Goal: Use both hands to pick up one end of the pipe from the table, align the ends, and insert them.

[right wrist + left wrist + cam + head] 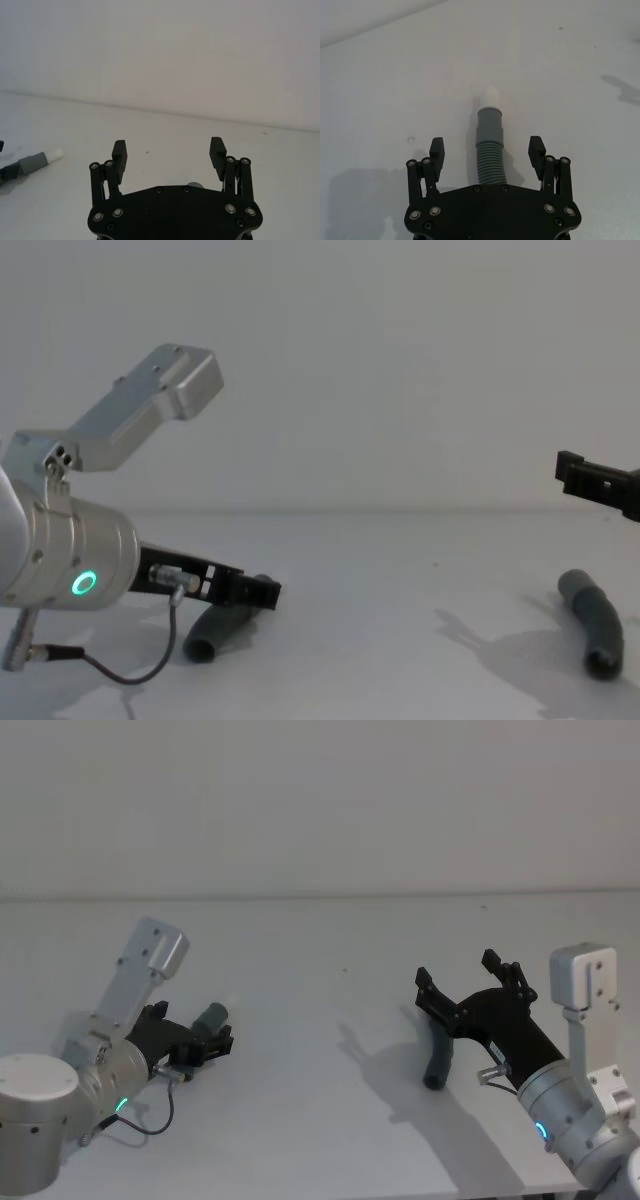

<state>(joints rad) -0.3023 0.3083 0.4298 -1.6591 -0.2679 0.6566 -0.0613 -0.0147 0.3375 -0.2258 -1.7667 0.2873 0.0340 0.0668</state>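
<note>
Plain pale grey wall [320, 800] at back, evenly lit. Tiny dark speck [560, 28] lower, in front.

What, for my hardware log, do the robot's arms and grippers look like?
The left gripper and right gripper are black two-finger linkages with silver screws. The left arm and right arm are silver cylinders with boxy brackets; the left bears a glowing green ring and a black cable.

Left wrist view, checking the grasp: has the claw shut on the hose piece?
No, the left claw stands open, its jaws clear of the hose piece between them.
</note>
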